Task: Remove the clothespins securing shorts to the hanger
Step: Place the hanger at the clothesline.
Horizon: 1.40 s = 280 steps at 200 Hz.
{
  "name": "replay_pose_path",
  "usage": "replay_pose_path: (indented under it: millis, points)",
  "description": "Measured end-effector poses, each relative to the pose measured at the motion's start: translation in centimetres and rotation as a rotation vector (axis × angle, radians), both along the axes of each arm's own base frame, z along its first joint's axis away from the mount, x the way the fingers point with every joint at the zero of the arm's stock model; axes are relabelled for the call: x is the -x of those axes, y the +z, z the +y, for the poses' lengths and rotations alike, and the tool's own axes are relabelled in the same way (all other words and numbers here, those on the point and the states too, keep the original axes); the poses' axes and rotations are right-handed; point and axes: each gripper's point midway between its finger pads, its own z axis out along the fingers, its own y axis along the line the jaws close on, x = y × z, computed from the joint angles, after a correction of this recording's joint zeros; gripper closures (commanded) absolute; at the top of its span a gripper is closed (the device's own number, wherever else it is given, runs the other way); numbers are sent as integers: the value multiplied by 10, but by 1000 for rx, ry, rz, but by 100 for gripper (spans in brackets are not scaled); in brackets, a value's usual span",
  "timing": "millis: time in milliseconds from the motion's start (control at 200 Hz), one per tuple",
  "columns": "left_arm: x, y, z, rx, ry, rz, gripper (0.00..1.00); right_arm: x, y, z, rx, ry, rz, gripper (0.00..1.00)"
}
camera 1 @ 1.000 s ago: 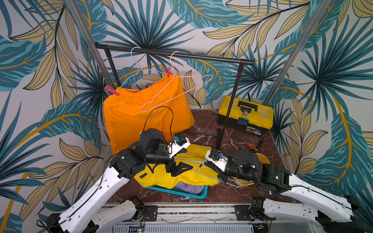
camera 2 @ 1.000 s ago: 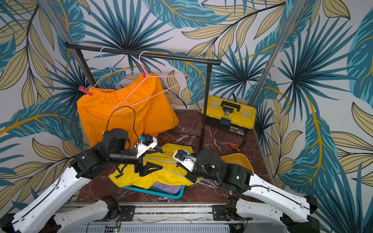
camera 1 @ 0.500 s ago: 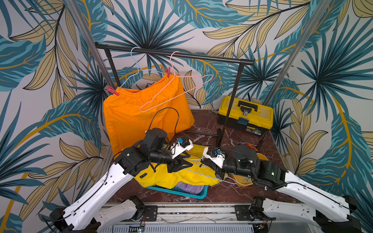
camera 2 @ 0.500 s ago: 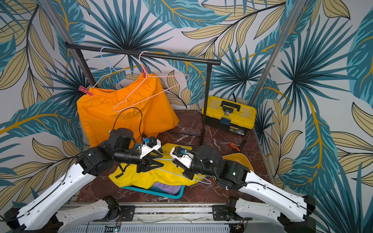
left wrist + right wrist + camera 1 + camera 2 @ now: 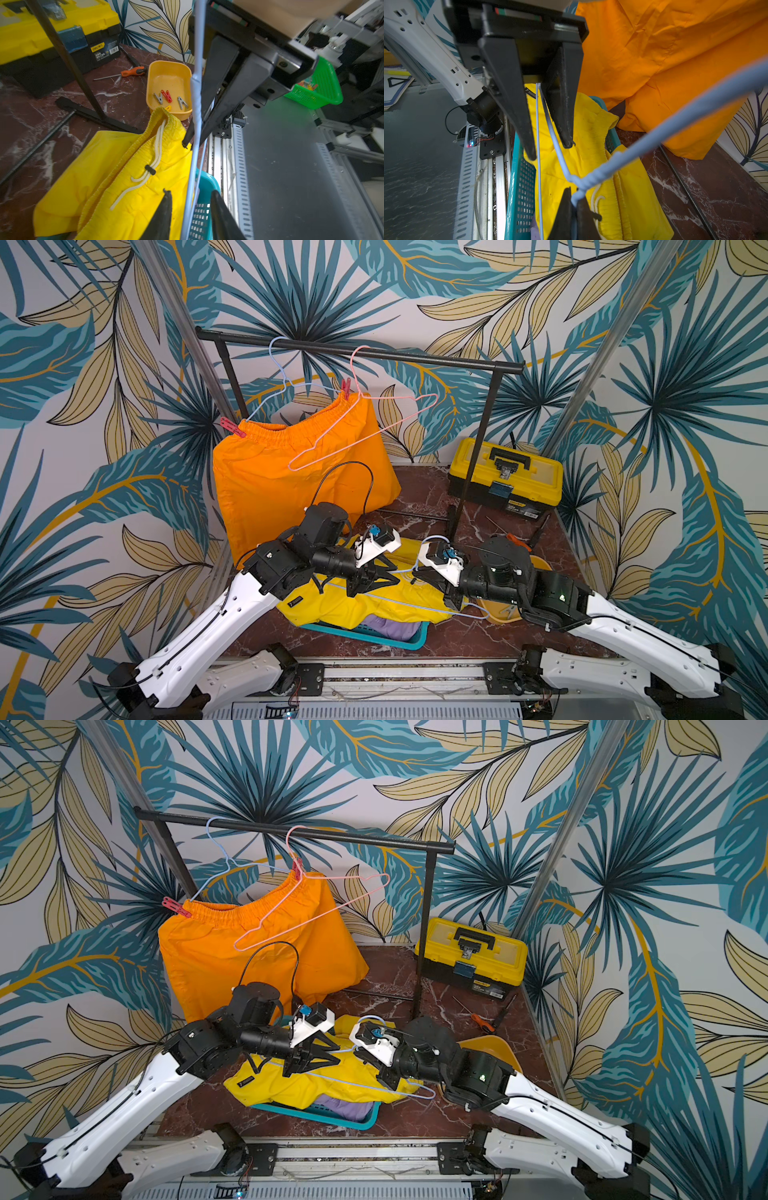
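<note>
Lying in yellow tub [image 5: 168, 80], clothespins [image 5: 166, 96] (right claw [image 5: 574, 195] pinching hanger [image 5: 695, 108], left claw [image 5: 550, 149] ajar).

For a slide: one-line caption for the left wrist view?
A pale blue hanger passes between the fingers of the left gripper above the yellow shorts; clothespins lie in the yellow tray.

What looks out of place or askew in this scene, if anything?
The empty pink hanger hangs strongly tilted on the rail, its low end across the orange shorts. The yellow shorts are not wholly inside the teal basket: they drape over its rim onto the table.
</note>
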Motion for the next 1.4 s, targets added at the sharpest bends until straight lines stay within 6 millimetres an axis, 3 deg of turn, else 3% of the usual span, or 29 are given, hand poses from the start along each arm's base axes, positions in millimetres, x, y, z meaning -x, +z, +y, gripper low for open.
replay_pose_path:
  millis: [75,115,396,481,586,676,851,1056,1242,1322,1402]
  points:
    - [-2,0,-2,-2,7,20,93,1,4,-2,-18,-2,-11,100]
    - [-3,0,-3,-3,2,21,100,1,6,-4,-22,-6,-16,100]
    - [-1,0,-7,-5,-13,41,100,-4,3,-7,-12,-32,-23,100]
    - [-2,1,-7,-8,-7,38,100,-6,4,-8,-18,-42,-28,59]
    - [-8,-2,-6,-25,22,24,100,-9,10,-9,-34,-58,-44,24]
    - [-16,-4,-4,-47,61,2,100,-12,14,-13,-46,-85,-56,1]
    - [-32,4,0,-72,140,-60,100,-17,17,-33,-59,-172,-100,0]
    - [-48,25,9,-70,230,-145,100,-17,33,-81,-135,-328,-157,0]
    - [-51,82,38,18,349,-283,100,-17,56,-133,-238,-505,-210,0]
    - [-47,114,49,82,393,-352,100,-21,54,-152,-256,-592,-226,0]
    - [-47,133,58,121,442,-393,100,-26,47,-163,-246,-661,-231,1]
